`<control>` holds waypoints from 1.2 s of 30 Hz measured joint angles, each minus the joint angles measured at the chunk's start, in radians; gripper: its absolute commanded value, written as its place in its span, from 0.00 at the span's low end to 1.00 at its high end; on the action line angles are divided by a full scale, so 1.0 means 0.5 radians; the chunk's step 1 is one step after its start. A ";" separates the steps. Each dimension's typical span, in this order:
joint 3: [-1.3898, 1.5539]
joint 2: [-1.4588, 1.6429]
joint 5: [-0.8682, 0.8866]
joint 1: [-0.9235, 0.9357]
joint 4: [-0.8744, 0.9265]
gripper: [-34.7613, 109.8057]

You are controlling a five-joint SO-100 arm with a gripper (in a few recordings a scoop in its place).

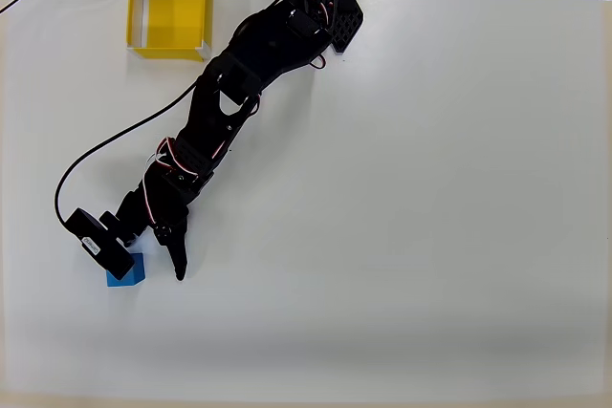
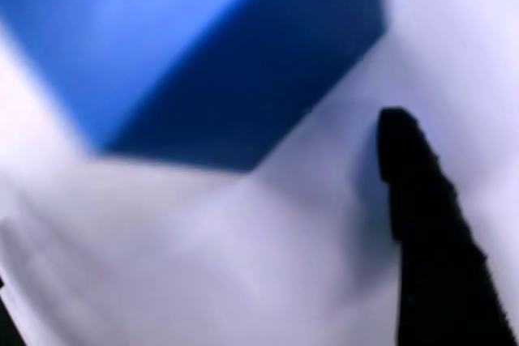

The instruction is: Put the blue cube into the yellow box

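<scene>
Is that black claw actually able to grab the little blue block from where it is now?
Probably yes. In the overhead view the gripper is open right at the blue cube, which lies on bare table. The wrist view shows one finger beside the cube with nothing between them; the other finger is hidden.

Bright even overhead light, soft shadows beneath arm [image 1: 229, 112], wrist view blurred, blue cube [image 2: 203, 46] out of focus

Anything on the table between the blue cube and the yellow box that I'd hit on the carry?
In the overhead view, between the blue cube and the yellow box lies bare white table, crossed by a thin black cable.
</scene>
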 measured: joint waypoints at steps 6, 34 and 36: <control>-0.227 -0.147 -0.040 0.074 0.034 0.62; -0.742 -0.322 -0.046 0.095 0.046 0.55; -0.788 -0.362 -0.046 0.095 0.046 0.54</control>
